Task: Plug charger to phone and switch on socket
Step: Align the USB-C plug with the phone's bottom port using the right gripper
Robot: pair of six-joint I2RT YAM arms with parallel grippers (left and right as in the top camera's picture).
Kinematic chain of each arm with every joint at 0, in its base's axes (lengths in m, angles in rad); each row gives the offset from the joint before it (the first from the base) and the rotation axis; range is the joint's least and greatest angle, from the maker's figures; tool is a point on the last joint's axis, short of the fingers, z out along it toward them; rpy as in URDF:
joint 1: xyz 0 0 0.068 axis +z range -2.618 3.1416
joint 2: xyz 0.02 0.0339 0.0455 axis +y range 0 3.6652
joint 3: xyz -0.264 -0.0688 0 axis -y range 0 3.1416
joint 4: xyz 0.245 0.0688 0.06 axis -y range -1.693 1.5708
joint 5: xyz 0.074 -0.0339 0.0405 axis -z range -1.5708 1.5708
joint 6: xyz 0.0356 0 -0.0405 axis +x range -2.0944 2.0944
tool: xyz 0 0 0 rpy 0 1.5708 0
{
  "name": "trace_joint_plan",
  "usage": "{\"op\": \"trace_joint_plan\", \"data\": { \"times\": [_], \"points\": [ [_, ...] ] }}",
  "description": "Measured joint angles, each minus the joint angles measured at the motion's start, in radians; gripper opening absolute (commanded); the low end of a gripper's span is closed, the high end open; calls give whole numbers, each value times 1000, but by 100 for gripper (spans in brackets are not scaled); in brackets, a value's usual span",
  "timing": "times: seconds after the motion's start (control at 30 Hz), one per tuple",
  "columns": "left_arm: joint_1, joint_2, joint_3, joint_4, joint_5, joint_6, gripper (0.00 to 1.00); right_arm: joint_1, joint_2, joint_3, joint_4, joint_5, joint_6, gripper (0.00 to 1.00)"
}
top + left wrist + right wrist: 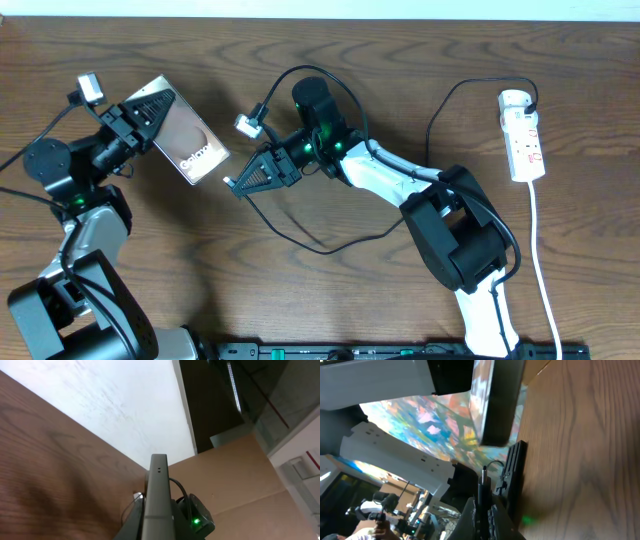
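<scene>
The phone (190,140), pinkish-beige with white "Galaxy" lettering, is held tilted off the table by my left gripper (140,118), which is shut on its upper end. In the left wrist view the phone (158,495) shows edge-on between the fingers. My right gripper (243,180) is shut on the charger plug tip (229,183), a short way right of the phone's lower corner. In the right wrist view the plug (483,482) points at the phone's end (497,410). The black charger cable (330,245) loops over the table. The white socket (524,135) lies at far right.
The socket's white cord (545,270) runs down toward the front edge. A black cable runs from the socket's top end (450,100) across to the right arm. The right arm's white body (450,230) stretches across the middle.
</scene>
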Motion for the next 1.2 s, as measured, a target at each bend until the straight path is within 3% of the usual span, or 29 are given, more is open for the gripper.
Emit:
{"op": "trace_joint_plan", "data": {
  "times": [0.2,0.43,1.0,1.2],
  "points": [
    [-15,0,0,4,-22,-28,7,-2,0,0,29,0,22,1],
    [-16,0,0,6,-37,-56,7,-11,0,0,192,-4,138,1],
    [-60,0,0,37,-47,-56,7,-11,0,0,219,15,229,1],
    [-60,0,0,40,-55,-59,7,-11,0,0,329,1,288,1]
  ]
}}
